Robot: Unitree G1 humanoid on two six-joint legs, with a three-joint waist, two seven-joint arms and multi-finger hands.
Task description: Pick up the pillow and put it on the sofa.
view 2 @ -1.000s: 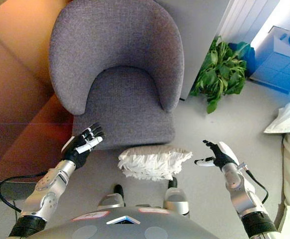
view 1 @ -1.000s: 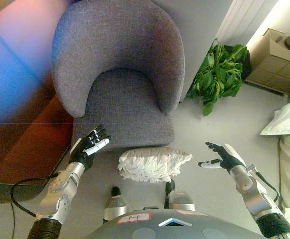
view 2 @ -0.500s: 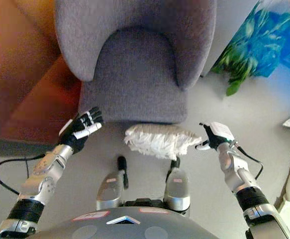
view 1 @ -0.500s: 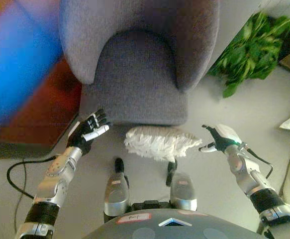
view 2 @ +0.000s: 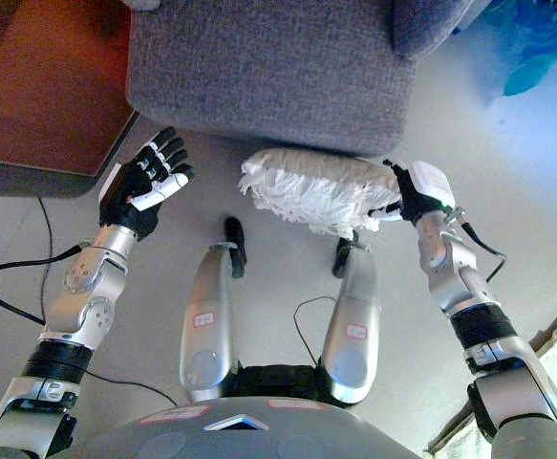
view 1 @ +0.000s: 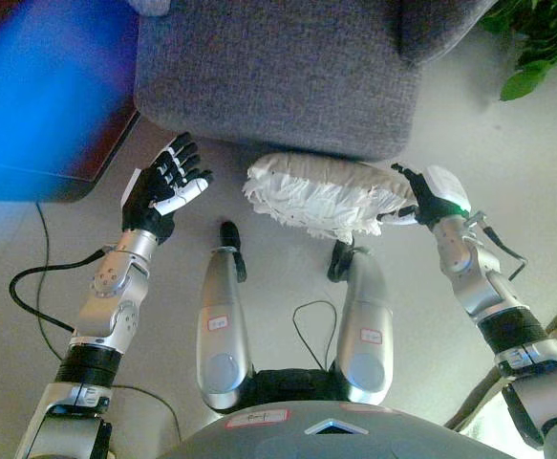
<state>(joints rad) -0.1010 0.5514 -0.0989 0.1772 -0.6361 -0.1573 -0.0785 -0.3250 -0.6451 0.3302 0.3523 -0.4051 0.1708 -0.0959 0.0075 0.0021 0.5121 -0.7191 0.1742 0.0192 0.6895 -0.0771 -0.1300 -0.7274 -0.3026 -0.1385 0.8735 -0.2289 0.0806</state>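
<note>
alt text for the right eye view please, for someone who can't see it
A white ruffled pillow lies on the grey floor in front of a grey fabric armchair. The robot's right hand is at the pillow's right end, and its left hand is open, apart from the pillow's left end.

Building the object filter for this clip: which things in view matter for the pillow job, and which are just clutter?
Job:
- white pillow, on the floor against the sofa's front
- grey sofa, the target
- right hand, at the pillow's right end
- left hand, fingers open, off to the pillow's left, not touching

Clutter:
- green plant, top right
- dark red-brown furniture, left of the sofa
</note>
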